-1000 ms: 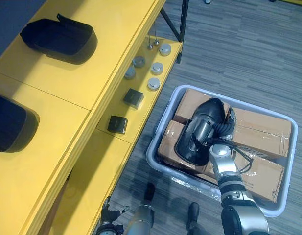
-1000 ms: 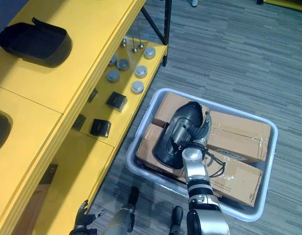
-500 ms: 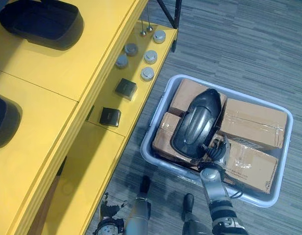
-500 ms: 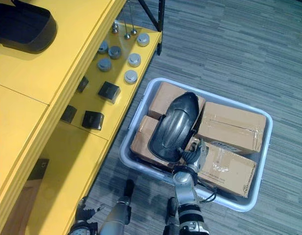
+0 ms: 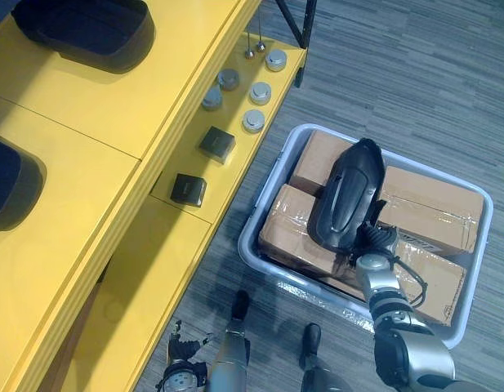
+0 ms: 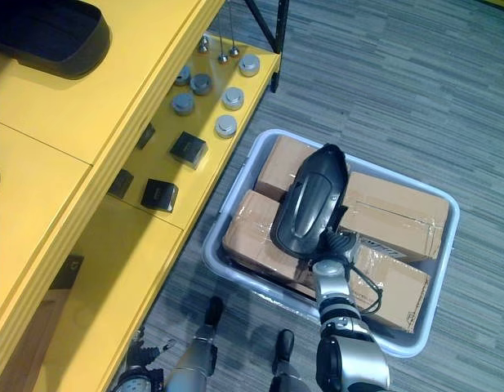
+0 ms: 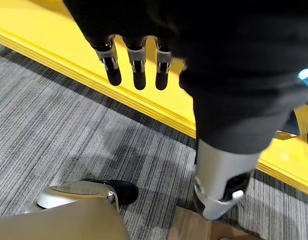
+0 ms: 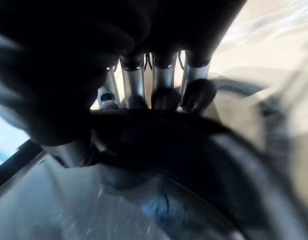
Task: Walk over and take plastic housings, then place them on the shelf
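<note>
While two plastic housings [image 5: 84, 33] already rest on the shelf [image 5: 96, 114], well apart from the right robot hand [image 5: 374, 242], it clasps a third housing [image 5: 345, 196], not yet shelved.

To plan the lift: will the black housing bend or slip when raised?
Gripped at one end by the right robot hand, the black housing shows no sag: probably stiff and light. Its glossy surface might slip.

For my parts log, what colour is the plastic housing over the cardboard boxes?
Glossy black housing, clearest in the left eye view.
</note>
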You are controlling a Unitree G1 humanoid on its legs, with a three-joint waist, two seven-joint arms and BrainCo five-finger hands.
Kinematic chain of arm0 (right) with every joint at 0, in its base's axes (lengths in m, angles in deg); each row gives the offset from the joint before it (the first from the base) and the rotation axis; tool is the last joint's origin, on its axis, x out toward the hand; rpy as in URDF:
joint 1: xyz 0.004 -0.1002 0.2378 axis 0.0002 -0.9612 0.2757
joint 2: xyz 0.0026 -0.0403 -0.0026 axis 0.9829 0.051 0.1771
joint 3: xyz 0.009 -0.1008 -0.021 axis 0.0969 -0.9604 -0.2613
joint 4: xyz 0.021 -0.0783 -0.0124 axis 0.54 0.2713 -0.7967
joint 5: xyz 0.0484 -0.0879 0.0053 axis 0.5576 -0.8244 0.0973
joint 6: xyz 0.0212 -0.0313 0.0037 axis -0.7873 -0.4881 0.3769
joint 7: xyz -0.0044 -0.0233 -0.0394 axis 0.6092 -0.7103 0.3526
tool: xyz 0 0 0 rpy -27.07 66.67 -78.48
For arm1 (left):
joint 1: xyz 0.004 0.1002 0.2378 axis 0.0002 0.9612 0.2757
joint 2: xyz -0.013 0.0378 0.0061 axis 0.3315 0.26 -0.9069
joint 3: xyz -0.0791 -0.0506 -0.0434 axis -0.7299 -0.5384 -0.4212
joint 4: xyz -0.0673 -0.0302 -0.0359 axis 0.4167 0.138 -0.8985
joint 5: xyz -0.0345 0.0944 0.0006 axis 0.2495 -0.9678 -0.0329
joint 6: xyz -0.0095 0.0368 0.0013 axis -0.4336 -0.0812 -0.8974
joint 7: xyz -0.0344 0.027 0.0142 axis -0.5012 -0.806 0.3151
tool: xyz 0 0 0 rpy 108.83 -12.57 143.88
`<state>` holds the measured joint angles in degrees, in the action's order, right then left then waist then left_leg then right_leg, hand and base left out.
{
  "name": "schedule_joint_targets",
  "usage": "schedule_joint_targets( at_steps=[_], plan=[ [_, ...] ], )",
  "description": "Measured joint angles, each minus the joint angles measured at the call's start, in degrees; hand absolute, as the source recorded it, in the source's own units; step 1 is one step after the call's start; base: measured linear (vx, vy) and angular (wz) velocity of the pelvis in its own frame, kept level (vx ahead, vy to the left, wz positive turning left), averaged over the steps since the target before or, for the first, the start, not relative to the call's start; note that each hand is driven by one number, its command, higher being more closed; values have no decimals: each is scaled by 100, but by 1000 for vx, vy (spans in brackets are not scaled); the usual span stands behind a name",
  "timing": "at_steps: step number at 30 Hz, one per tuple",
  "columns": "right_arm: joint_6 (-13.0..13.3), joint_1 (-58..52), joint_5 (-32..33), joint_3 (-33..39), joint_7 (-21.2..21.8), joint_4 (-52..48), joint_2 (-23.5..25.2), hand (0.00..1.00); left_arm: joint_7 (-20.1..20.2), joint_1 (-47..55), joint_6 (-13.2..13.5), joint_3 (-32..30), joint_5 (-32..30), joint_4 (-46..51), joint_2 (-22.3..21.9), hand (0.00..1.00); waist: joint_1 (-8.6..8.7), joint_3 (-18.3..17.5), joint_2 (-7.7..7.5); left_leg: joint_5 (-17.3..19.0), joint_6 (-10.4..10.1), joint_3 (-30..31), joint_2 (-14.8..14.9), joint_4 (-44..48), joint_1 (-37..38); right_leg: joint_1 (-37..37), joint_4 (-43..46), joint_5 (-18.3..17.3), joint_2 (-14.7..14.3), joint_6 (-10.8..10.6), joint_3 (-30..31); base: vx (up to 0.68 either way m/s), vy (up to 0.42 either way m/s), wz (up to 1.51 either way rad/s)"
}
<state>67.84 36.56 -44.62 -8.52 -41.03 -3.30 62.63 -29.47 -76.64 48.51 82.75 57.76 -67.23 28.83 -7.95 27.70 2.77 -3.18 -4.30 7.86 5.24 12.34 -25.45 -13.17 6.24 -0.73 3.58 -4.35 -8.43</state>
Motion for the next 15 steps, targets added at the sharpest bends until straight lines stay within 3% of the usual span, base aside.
schedule_joint_targets(
  at_steps=[2,5,8,12,15],
  plan=[
    [-76,-169,-68,-347,134,-496,-3,100,71,188,-31,-109,177,494,-34,0,46,14,-25,3,-2,-13,6,-15,131,131,-21,-1,2,0,11,34,-3,2],
    [-88,-937,-700,-905,436,-2053,-158,100,169,698,-7,-227,435,2151,-101,0,76,-3,-60,18,-17,-37,12,-75,417,407,-63,-3,6,2,25,16,-2,0],
    [-54,-1954,-1443,-1221,844,-3159,-220,100,409,1124,5,-312,445,3620,-84,0,160,-256,-315,23,-23,-170,-9,-285,729,567,-66,-92,52,22,116,26,-3,-13],
    [-31,-2787,-1855,-1199,1174,-3849,-338,100,780,1303,-16,-431,443,4474,-40,0,416,-575,-471,15,-14,-198,-44,-447,966,741,-68,-153,117,-16,87,46,-4,0],
    [83,-3210,-2100,-1196,1508,-4267,-736,100,1075,1250,-20,-427,605,4906,83,0,514,-865,-480,10,-10,-293,-67,-546,1281,970,-88,-153,166,-19,84,75,3,-8]
  ],
)
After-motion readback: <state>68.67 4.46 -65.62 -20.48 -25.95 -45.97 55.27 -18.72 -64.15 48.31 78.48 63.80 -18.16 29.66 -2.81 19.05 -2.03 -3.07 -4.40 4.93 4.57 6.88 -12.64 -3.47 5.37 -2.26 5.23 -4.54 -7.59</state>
